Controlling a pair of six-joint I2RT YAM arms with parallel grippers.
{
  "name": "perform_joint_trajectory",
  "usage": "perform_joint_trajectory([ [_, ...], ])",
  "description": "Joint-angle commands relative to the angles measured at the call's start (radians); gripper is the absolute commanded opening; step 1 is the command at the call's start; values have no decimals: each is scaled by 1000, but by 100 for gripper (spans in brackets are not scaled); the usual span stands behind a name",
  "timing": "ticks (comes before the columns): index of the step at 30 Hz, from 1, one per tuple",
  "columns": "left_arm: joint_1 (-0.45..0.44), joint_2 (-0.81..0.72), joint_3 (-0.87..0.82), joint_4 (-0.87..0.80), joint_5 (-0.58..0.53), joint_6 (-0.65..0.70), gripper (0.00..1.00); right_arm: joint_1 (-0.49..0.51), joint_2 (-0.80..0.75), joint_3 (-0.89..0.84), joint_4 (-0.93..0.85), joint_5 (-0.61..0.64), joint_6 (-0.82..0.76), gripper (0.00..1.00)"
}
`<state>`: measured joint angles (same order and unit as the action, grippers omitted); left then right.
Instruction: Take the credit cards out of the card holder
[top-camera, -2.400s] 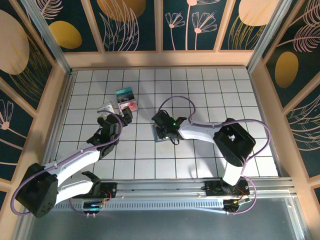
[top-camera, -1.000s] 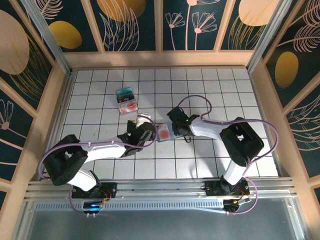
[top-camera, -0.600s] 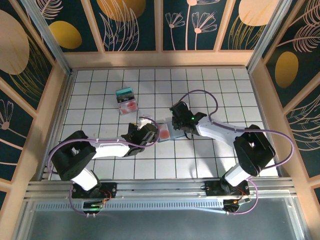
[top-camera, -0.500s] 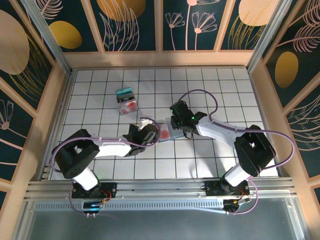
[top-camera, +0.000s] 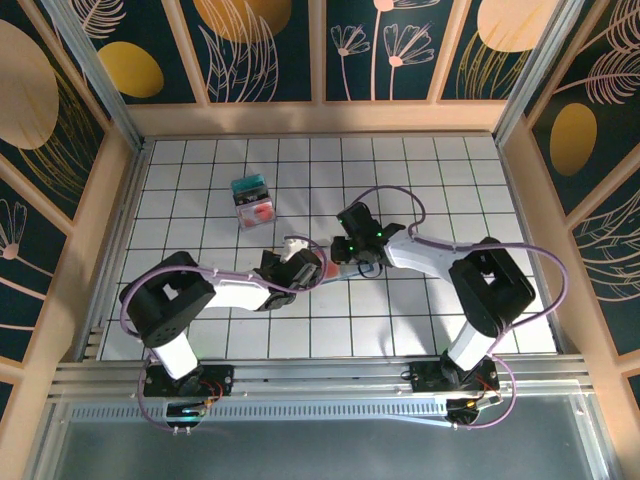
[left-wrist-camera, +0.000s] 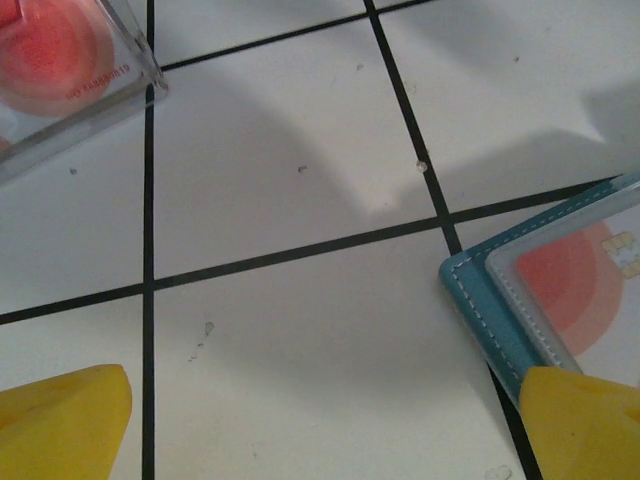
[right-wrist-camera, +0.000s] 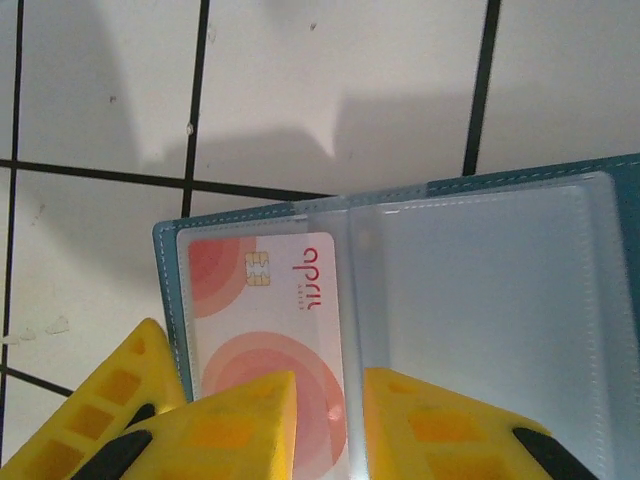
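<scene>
The card holder (right-wrist-camera: 480, 320) lies open on the white tiles, teal-blue edged with clear sleeves; it shows too as the card holder (top-camera: 337, 268). Its left sleeve holds one credit card (right-wrist-camera: 265, 300), white with pink-red circles and a chip. The right sleeve looks empty. My right gripper (right-wrist-camera: 330, 400) stands on the holder with narrow jaws astride the centre fold, one finger over the card. My left gripper (left-wrist-camera: 320, 430) is wide open over bare tile; its right finger (left-wrist-camera: 585, 425) sits at the holder's corner (left-wrist-camera: 480, 300), beside the credit card (left-wrist-camera: 575, 290). From above, the left gripper (top-camera: 300, 268) and right gripper (top-camera: 347, 255) meet mid-table.
A small clear plastic box of cards (top-camera: 252, 203), teal and red-pink, lies at the back left; its red-circled card (left-wrist-camera: 60, 60) shows in the left wrist view's corner. Wooden walls (top-camera: 320, 118) fence the tiled table. Open tiles lie to the right and front.
The left gripper has slid right, up to the holder's left corner. The right arm has shifted its elbow while its gripper stayed on the holder and narrowed slightly.
</scene>
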<state>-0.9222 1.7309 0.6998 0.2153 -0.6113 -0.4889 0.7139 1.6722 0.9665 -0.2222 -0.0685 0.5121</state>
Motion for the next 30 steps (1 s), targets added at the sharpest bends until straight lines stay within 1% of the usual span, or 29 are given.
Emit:
perform_joint_trajectory([
  [1, -3, 29, 22, 0, -17, -30, 99, -8, 19, 29, 41, -58, 16, 24],
  [5, -3, 33, 24, -14, -26, -40, 99, -12, 41, 30, 55, -79, 14, 23],
  [13, -3, 21, 17, -30, -40, -45, 99, -34, 60, 5, 57, -72, 34, 24],
  [18, -2, 21, 21, -35, -41, -48, 99, -48, 68, -27, 92, -104, 45, 25],
  [30, -3, 28, 21, -44, -45, -54, 99, -48, 86, -29, 105, -122, 29, 25],
])
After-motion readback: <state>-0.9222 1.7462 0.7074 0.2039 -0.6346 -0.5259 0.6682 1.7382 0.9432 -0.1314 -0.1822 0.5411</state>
